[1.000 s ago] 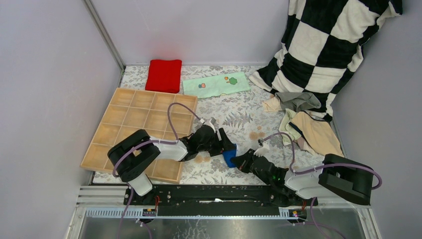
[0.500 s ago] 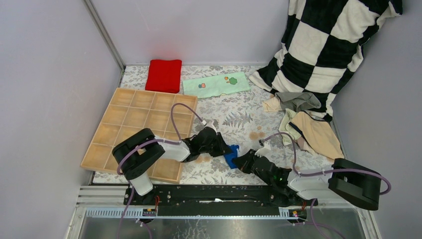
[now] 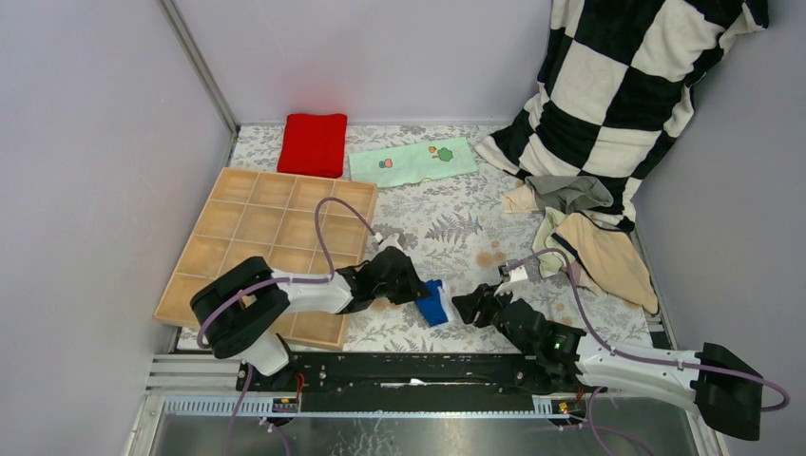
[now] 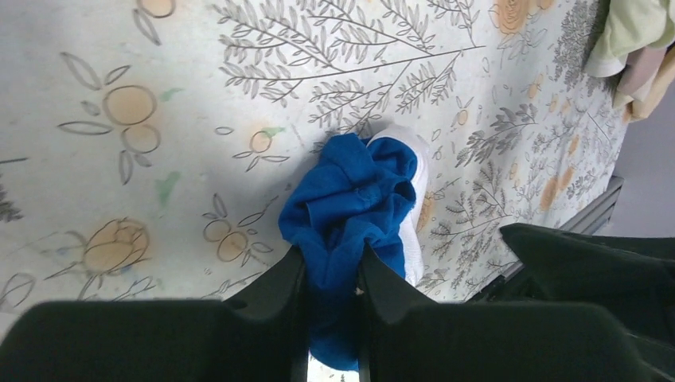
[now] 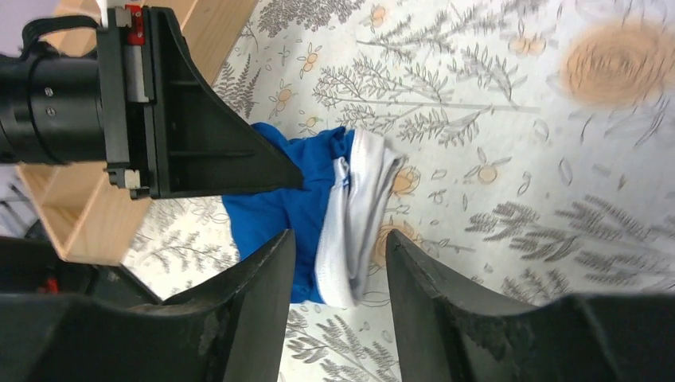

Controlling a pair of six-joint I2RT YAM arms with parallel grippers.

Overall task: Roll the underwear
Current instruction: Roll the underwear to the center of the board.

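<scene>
A bunched blue underwear with a white band (image 3: pixel 434 302) lies on the floral table cover near the front. My left gripper (image 3: pixel 416 289) is shut on its blue end; in the left wrist view the cloth (image 4: pixel 357 195) is pinched between the two fingers of that gripper (image 4: pixel 333 267). My right gripper (image 3: pixel 468 306) is just right of it, open. In the right wrist view the white band (image 5: pixel 358 207) sits beyond its spread fingertips (image 5: pixel 340 247), apart from them. More underwear (image 3: pixel 594 249) lies piled at the right, tan and grey.
A wooden grid tray (image 3: pixel 249 224) lies at the left, beside the left arm. A red folded cloth (image 3: pixel 313 143) and a mint printed cloth (image 3: pixel 411 161) lie at the back. A black-and-white checked blanket (image 3: pixel 627 85) hangs at the back right.
My left gripper has shut on the blue underwear. My right gripper has opened, let go of it and backed off to the right.
</scene>
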